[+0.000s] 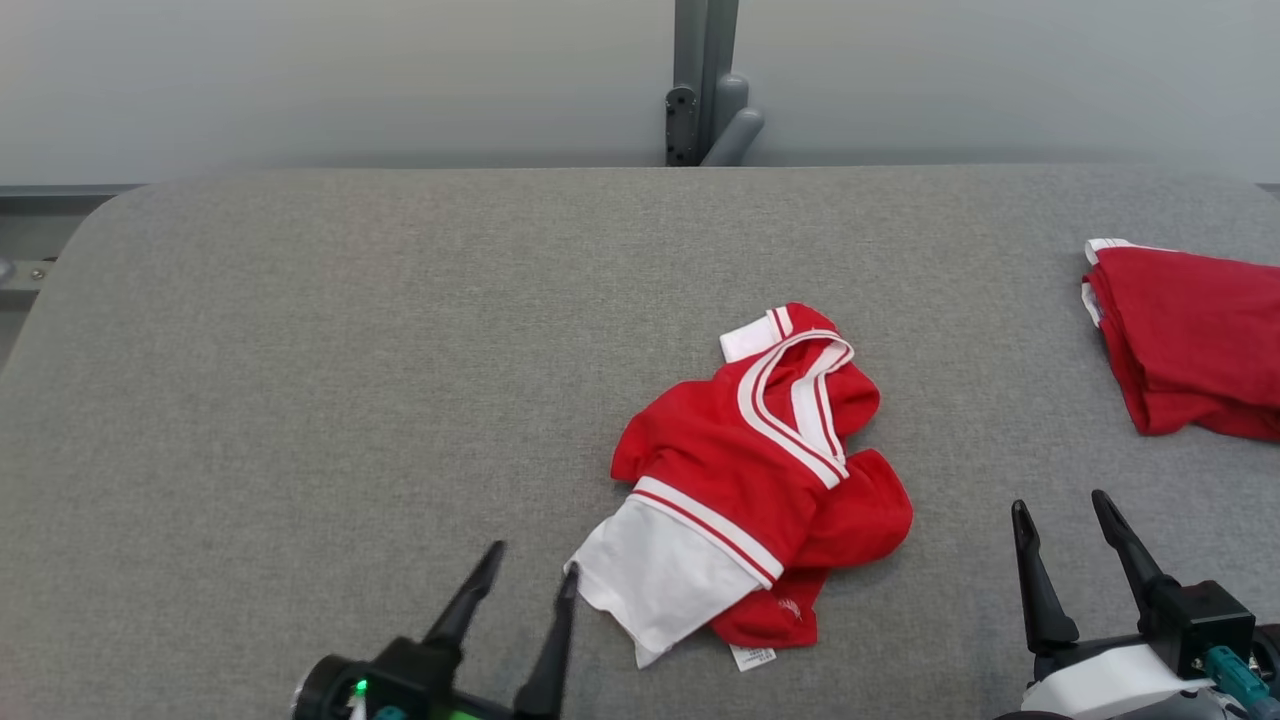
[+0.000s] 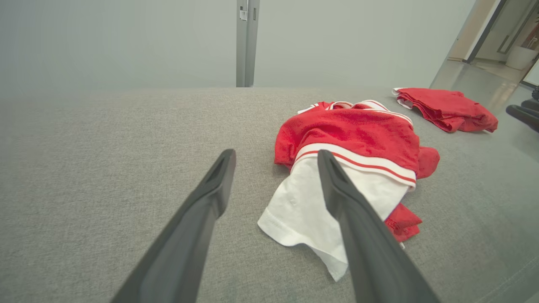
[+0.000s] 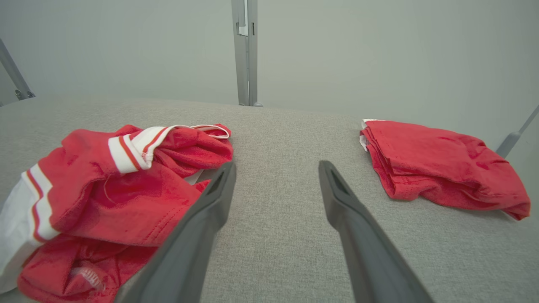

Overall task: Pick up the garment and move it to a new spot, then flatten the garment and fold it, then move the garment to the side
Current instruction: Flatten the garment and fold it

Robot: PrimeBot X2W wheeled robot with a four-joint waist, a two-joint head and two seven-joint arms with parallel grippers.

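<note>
A crumpled red garment (image 1: 760, 470) with white trim and a white sleeve lies a little right of the middle of the grey table (image 1: 300, 400). In the left wrist view the garment (image 2: 358, 134) sits just ahead and to the right, and in the right wrist view the garment (image 3: 118, 198) lies to the left. My left gripper (image 1: 535, 560) hovers open at the lower left, its right fingertip close to the white sleeve. Down at the lower right my right gripper (image 1: 1060, 505) is open too, with nothing between its fingers.
A second red garment (image 1: 1190, 340), folded, lies at the table's right edge; this folded garment (image 3: 438, 168) sits ahead right of my right gripper. A grey post (image 1: 705, 80) stands behind the table's far edge. A wall lies beyond.
</note>
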